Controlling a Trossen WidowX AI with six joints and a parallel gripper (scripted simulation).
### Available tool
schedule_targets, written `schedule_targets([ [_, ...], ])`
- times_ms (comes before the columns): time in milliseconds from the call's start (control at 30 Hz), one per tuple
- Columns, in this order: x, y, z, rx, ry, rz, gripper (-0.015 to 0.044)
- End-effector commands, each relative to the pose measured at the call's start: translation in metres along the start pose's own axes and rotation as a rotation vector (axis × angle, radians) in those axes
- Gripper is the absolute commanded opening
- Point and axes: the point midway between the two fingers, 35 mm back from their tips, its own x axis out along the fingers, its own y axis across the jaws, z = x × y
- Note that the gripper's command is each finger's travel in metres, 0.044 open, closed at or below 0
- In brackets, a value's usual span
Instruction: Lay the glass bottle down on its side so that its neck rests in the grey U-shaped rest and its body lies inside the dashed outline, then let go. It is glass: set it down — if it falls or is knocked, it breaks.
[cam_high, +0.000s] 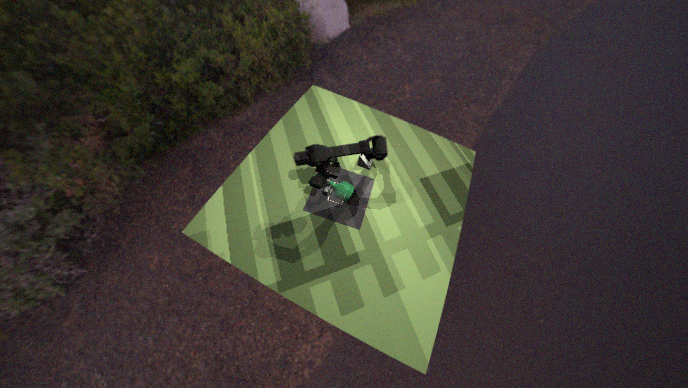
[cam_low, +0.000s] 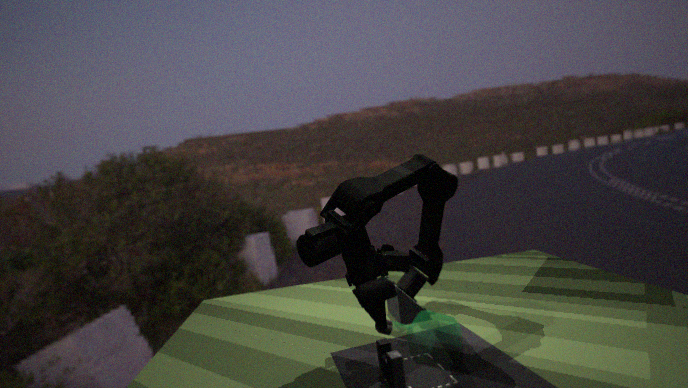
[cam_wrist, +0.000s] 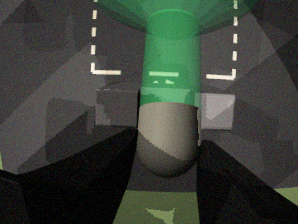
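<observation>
The top view looks steeply down from high above the green desk (cam_high: 400, 320) (cam_low: 240, 350), far enough off to take in all four corners around the tool (cam_high: 322, 186) (cam_low: 385, 327) (cam_wrist: 167, 140). The exterior view is nearer and lower, facing across the desk past the tool to hills and sky. The wrist view is closest, looking along the tool's fingers at the neck of the bottle (cam_high: 343, 190) (cam_low: 435, 327) (cam_wrist: 172, 55). Top and exterior share the arm; wrist and top share the dashed outline (cam_high: 336, 201) (cam_low: 448, 374) (cam_wrist: 234, 50) beyond the tool.
</observation>
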Motion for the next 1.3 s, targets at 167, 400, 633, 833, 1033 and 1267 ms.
schedule_targets([
  [167,0.007,-0.001,-0.007,0.0,0.0,0.0,0.0101],
  [400,0.01,-0.001,-0.011,-0.004,0.003,-0.001,0.0101],
  [633,0.013,-0.001,-0.014,-0.008,0.006,-0.001,0.0101],
  [833,0.015,-0.001,-0.016,-0.012,0.009,-0.002,0.0101],
  [1033,0.018,-0.001,-0.019,-0.016,0.012,-0.003,0.0101],
  [1267,0.021,-0.001,-0.022,-0.021,0.015,-0.004,0.0101],
])
